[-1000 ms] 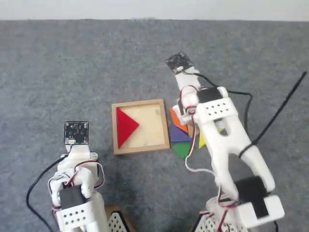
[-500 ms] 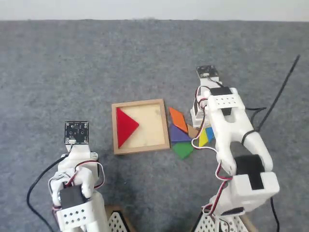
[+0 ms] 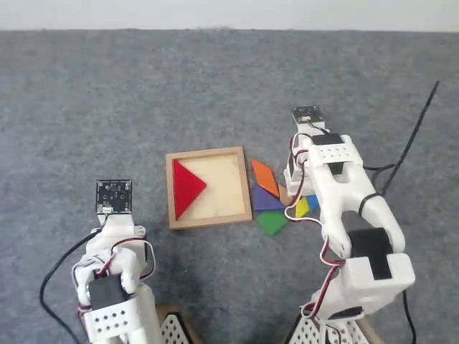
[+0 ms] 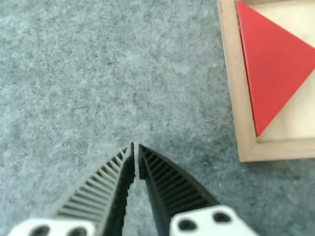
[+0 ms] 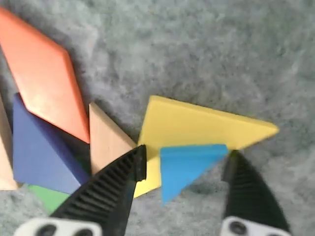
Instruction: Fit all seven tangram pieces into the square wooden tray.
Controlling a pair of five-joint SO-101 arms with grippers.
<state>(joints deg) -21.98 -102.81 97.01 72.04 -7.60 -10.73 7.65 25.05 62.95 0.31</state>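
The square wooden tray lies mid-table with a red triangle against its left side. Loose pieces lie just right of it: an orange parallelogram, a dark blue triangle, a green piece, a tan triangle, a yellow triangle and a small light blue triangle resting partly on the yellow one. My right gripper is open, low over the pieces, its fingers either side of the light blue triangle. My left gripper is shut over bare carpet, beside the tray's near left corner.
Grey carpet covers the whole table. The left arm stands at the front left, the right arm at the right with its cable trailing toward the right edge. Open carpet lies behind and to the left of the tray.
The right arm has swung right, from over the pieces at the tray's right edge to the yellow and light blue triangles. The left arm has not moved.
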